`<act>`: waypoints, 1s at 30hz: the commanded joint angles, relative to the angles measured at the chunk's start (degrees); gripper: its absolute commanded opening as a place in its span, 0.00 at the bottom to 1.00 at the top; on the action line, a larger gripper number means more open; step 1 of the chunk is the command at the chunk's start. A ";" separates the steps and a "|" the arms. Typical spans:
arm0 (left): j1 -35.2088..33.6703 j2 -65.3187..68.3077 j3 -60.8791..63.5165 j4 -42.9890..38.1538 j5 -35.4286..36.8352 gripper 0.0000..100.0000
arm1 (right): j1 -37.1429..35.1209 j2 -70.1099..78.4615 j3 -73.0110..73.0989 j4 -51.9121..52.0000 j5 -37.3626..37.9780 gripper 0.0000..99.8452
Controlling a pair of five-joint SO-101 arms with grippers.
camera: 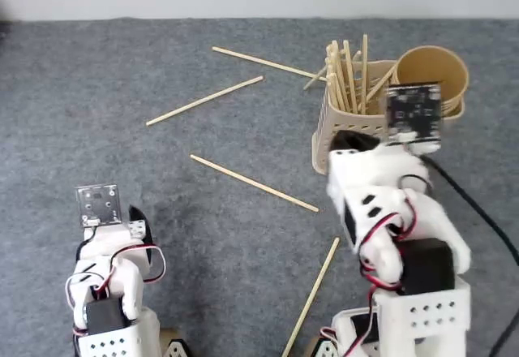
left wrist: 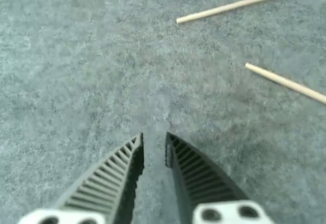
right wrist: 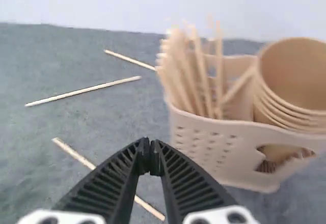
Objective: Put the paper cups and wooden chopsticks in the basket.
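Observation:
A cream slotted basket [camera: 328, 134] stands at the back right. It holds a bundle of upright wooden chopsticks [camera: 347, 77] and a stack of paper cups [camera: 434, 71]. Several loose chopsticks lie on the grey mat: two at the back [camera: 205, 100] [camera: 263, 62], one in the middle [camera: 253, 182], one near the front [camera: 312, 296]. My right gripper [right wrist: 150, 145] is shut on nothing, just short of the basket [right wrist: 219, 137] and cups [right wrist: 295, 81]. My left gripper [left wrist: 154, 137] hovers low over bare mat, its jaws a narrow gap apart and empty, with two chopsticks [left wrist: 249, 1] [left wrist: 288, 83] beyond it.
The left arm [camera: 109, 284] sits at the front left and the right arm [camera: 397, 235] at the front right, its black cable trailing off to the right. The grey mat ends at a pale wall along the back.

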 commanded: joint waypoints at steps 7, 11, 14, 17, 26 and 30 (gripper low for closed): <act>0.00 -0.26 -0.48 1.14 -0.44 0.09 | -15.08 15.16 -0.26 -6.64 0.70 0.01; 0.00 -0.26 -0.48 1.14 -0.44 0.09 | -15.08 23.78 -0.26 -12.62 0.62 0.01; -0.09 -0.26 -0.48 1.14 -0.44 0.09 | -15.08 27.03 -0.18 -14.55 0.53 0.01; -0.18 -0.35 -0.48 1.14 -0.44 0.09 | -15.16 27.30 0.26 -13.93 0.44 0.01; -2.90 -0.53 -0.57 -1.76 -15.47 0.09 | -14.81 20.00 0.62 0.92 -2.55 0.01; -3.87 -0.26 -2.24 -2.64 -19.96 0.09 | -14.73 9.98 0.70 6.90 -2.46 0.01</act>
